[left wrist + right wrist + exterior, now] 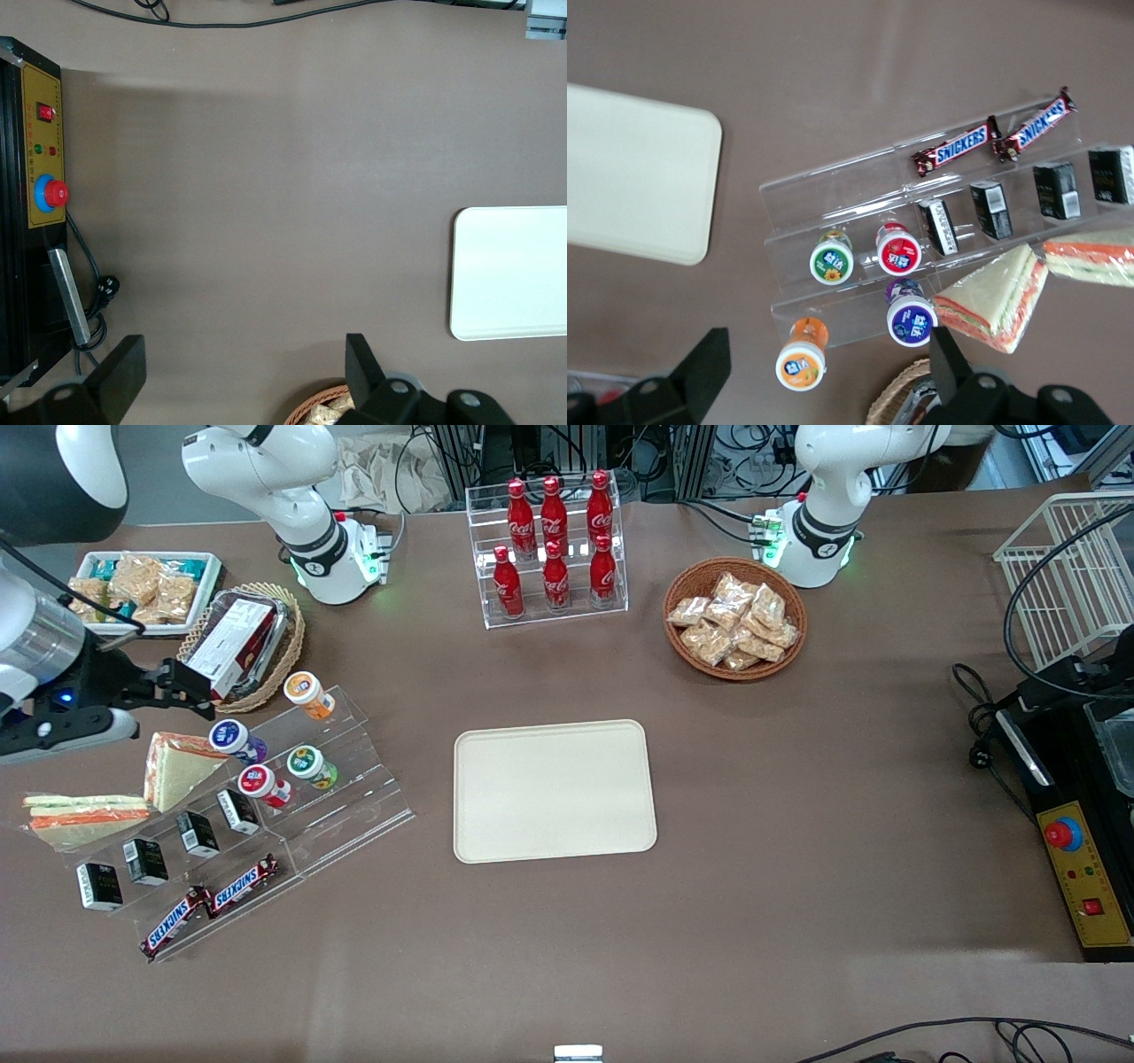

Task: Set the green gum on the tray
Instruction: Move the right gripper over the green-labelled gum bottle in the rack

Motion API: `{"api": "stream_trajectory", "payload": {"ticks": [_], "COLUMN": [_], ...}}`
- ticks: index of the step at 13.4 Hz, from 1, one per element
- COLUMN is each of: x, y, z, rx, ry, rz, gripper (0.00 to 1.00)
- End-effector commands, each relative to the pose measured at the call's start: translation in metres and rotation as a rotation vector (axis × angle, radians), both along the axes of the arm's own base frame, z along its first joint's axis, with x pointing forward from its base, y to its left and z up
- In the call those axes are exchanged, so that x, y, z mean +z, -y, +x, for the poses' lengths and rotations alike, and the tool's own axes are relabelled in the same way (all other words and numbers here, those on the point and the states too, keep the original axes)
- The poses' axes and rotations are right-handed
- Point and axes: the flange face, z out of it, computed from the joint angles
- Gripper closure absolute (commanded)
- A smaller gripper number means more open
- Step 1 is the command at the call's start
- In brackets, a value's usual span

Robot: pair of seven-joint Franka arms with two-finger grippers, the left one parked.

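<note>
The green gum (310,766) (832,261), a small bottle with a white-and-green lid, lies on a step of the clear acrylic stand (354,815), beside the red-lidded bottle (259,782). The cream tray (554,790) (629,186) lies flat mid-table with nothing on it, and its edge also shows in the left wrist view (509,270). My gripper (199,691) (828,381) hovers open at the working arm's end of the table, over the oval wicker basket's edge. It is farther from the front camera than the green gum and holds nothing.
On the same stand are an orange-lidded bottle (307,693), a purple-lidded bottle (232,738), small black boxes (197,833) and Snickers bars (213,903). Sandwiches (173,766) lie beside it. A cola rack (554,549) and a snack basket (735,618) stand farther back.
</note>
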Motion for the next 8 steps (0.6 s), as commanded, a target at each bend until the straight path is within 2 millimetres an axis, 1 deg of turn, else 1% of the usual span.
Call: {"api": "stream_trajectory", "payload": {"ticks": [1,5,6,8], "x": [-0.020,-0.060,-0.075,-0.107], "y": [0.000,-0.005,-0.010,-0.010], "z": [-0.003,-0.016,-0.023,-0.041], "rx": [0.218,0.241,0.249,0.246], "ry": [-0.043,-0.097,-0.089,-0.044], "rz": [0.027,0.063,0.065,0.062], "gripper": [0.00,0.00,0.00,0.00]}}
